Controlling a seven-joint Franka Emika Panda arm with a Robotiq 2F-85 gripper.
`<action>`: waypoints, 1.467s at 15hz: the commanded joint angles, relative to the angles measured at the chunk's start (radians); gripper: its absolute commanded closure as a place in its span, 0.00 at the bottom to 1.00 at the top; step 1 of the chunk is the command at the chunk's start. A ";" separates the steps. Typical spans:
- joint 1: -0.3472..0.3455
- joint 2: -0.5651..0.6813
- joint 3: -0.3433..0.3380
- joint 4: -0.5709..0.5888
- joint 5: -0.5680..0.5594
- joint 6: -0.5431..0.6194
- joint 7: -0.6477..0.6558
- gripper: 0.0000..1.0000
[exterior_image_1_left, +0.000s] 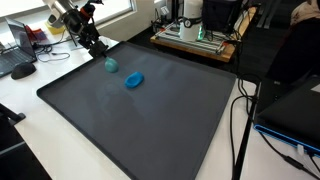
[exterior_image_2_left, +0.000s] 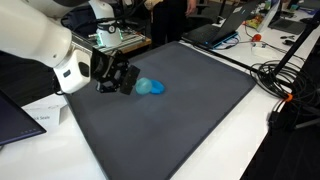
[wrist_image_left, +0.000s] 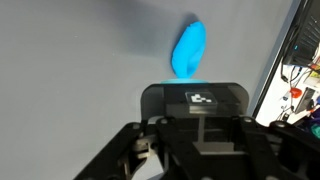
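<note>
My gripper (exterior_image_1_left: 96, 46) hovers over the far left corner of a dark grey mat (exterior_image_1_left: 140, 125); in an exterior view the gripper (exterior_image_2_left: 121, 79) hangs low at the mat's left edge. In the wrist view its jaws stand drawn in on a teal lump, mostly hidden behind a black fingertip (wrist_image_left: 195, 93) with a small white mark. Just beyond the fingertip lies a bright blue oval lump (wrist_image_left: 189, 50). In both exterior views the blue lump (exterior_image_1_left: 133, 80) (exterior_image_2_left: 156, 88) lies beside the smaller teal lump (exterior_image_1_left: 111, 65) (exterior_image_2_left: 143, 85), which is held at the gripper's fingertips.
The mat covers a white table (exterior_image_1_left: 30, 110). A laptop and mouse (exterior_image_1_left: 22, 70) sit at the left, and lab equipment (exterior_image_1_left: 195, 30) at the back. Cables (exterior_image_1_left: 240, 120) trail along the right edge. An open laptop (exterior_image_2_left: 215, 30) and cables (exterior_image_2_left: 285, 75) border the mat's far side.
</note>
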 joint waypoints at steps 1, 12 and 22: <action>0.014 -0.131 -0.033 -0.132 0.015 0.058 -0.040 0.78; 0.275 -0.454 -0.072 -0.364 -0.280 0.203 0.186 0.78; 0.480 -0.638 -0.014 -0.528 -0.586 0.255 0.451 0.78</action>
